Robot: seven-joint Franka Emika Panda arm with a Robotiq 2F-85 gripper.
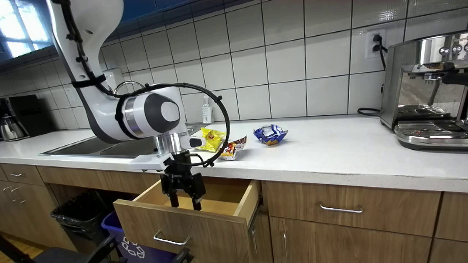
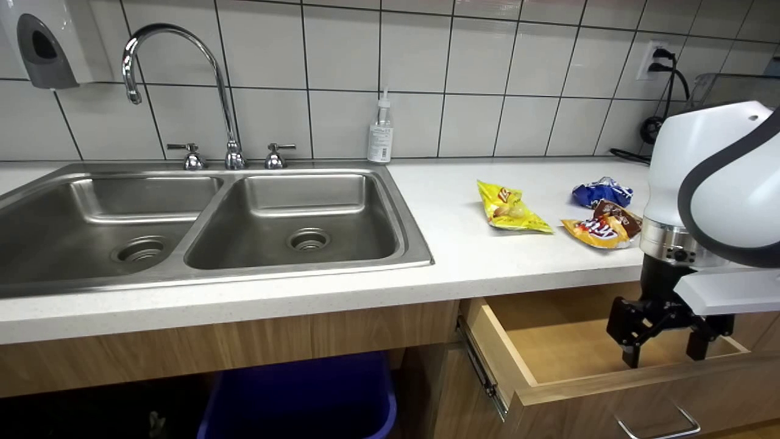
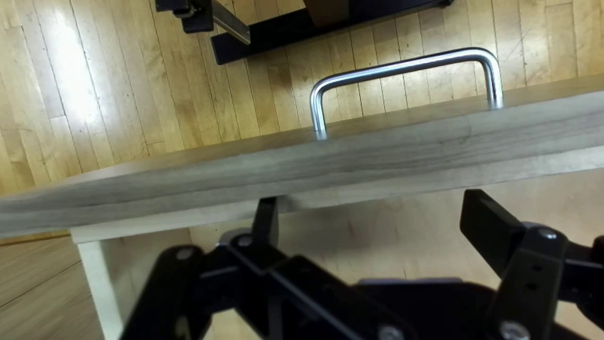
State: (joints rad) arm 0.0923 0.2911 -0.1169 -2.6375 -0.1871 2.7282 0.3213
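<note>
I am holding the claw (image 1: 186, 207) spread, nothing between its fingers (image 3: 490, 231), at the open drawer (image 1: 248, 199) beneath the counter (image 1: 329, 146); they are hanging just behind the drawer's front panel (image 1: 215, 232). For doing this well, I judge, I should be moving slowly, lining both fingers up evenly with the panel and avoiding scraping its top edge. I am not making out whether they are touching the panel or dipping below its rim; in the wrist view the claw is blocking part of the drawer's inside.
</note>
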